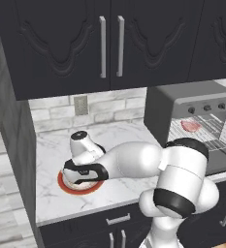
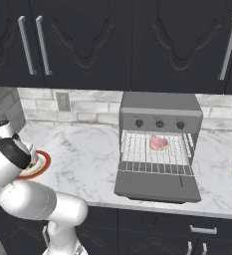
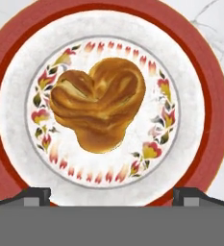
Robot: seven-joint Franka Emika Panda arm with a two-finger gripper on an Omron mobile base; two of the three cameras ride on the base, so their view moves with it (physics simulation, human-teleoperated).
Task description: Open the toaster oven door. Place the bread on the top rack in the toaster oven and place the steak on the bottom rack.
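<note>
Hovering spread wide over the bread [image 3: 98, 110] on its red-rimmed plate [image 3: 214, 110] — the claw [image 3: 112, 194] grips nothing.

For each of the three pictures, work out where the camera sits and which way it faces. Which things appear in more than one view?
Left base view: behind the arm, to its left, facing the counter and oven; arm reaches to the plate.
Right base view: behind, to its right, facing the open oven with the steak inside; arm at lower left.
Hand view: on the hand, looking down at the bread; open gripper tips at the bottom.
Shared: both base views show oven, steak and plate.
</note>
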